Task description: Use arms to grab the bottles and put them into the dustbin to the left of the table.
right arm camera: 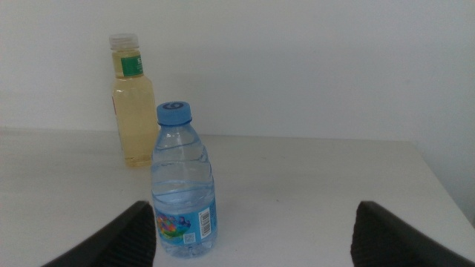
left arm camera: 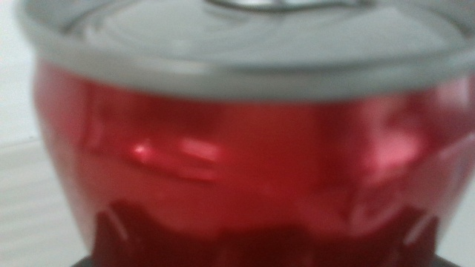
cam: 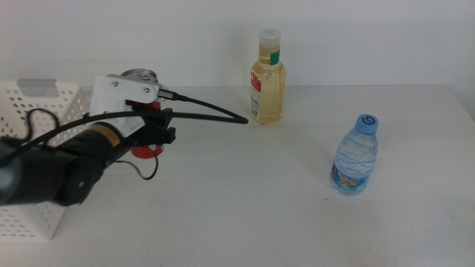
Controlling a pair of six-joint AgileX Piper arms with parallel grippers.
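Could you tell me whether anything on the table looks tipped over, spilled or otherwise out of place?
Nothing stands out: the yellow-liquid bottle and water bottle stand upright and capped, and the red can is upright at the left gripper.

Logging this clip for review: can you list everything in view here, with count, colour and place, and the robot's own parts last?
cola can: 1, red with silver top, upright near the table's left side, mostly hidden behind the left hand; it fills the left wrist view.
yellow-liquid bottle: 1, clear with white cap, upright at the back centre.
water bottle: 1, clear with blue cap, upright at the right front.
dustbin: 1, white perforated basket, at the left edge.
table: 1, white, under everything.
left hand: 1, black, gripping the cola can.
right hand: 1, dark jaws wide apart, facing the water bottle, holding nothing.
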